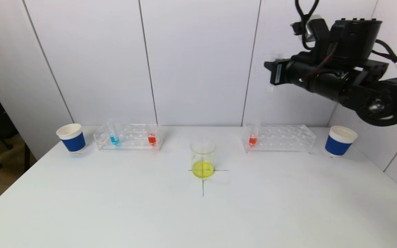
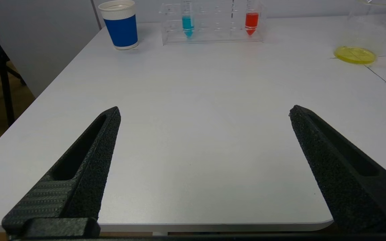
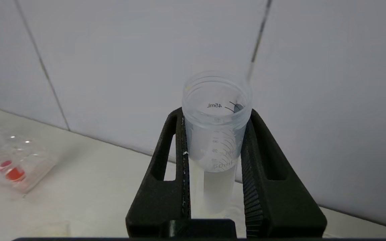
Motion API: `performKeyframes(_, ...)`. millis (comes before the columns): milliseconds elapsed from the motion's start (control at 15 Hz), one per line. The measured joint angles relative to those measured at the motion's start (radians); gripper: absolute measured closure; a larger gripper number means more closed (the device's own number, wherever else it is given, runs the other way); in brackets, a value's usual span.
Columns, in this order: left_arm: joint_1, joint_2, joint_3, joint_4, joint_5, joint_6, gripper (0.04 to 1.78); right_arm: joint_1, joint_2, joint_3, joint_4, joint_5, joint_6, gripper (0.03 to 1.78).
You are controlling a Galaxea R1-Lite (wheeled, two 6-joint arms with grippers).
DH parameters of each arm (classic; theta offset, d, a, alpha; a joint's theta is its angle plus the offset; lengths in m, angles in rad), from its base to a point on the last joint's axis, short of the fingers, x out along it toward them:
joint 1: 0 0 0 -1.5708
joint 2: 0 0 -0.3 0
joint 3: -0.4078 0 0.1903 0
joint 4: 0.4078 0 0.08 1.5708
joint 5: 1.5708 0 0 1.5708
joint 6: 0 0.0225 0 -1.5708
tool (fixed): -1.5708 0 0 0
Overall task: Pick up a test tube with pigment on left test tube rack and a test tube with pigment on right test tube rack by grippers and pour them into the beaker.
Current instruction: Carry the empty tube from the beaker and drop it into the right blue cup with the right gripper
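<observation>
A clear beaker [image 1: 203, 158] with yellow liquid stands on a cross mark at the table's middle. The left rack [image 1: 128, 136] holds a blue-pigment tube [image 1: 113, 136] and a red-pigment tube [image 1: 152, 137]. The right rack [image 1: 281, 137] holds a red-pigment tube [image 1: 252, 138]. My right gripper [image 1: 271, 73] is raised high above the right rack, near the wall. In the right wrist view the right gripper [image 3: 216, 115] is shut on a clear graduated tube [image 3: 216, 140] that looks empty. My left gripper [image 2: 204, 109] is open and empty over the table's front left part, out of the head view.
A blue-and-white paper cup [image 1: 71, 137] stands left of the left rack, another cup [image 1: 340, 140] stands right of the right rack. The white wall runs close behind both racks. The table's left edge [image 2: 62, 72] drops to the floor, with a dark chair beyond.
</observation>
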Motion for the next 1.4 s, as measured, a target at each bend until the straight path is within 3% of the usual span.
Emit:
performKeyframes(400,0.000,0.000,0.000,0.000,0.000,0.000,0.06,-0.252,-0.010,-0.039,0.040,0.011,0.039,1.32)
performKeyframes(533,0.000,0.000,0.000,0.000,0.000,0.000,0.06,-0.335,0.007,-0.088,0.074,0.036,0.079,1.32)
performKeyframes(800,0.000,0.000,0.000,0.000,0.000,0.000,0.06,-0.485,0.073,-0.171,0.105,0.093,0.101,1.32)
performKeyframes(1067,0.000,0.000,0.000,0.000,0.000,0.000,0.06,-0.550,0.139,-0.201,0.093,0.117,0.101,1.32)
performKeyframes(1400,0.000,0.000,0.000,0.000,0.000,0.000,0.06,-0.574,0.221,-0.203,0.055,0.116,0.104,1.32)
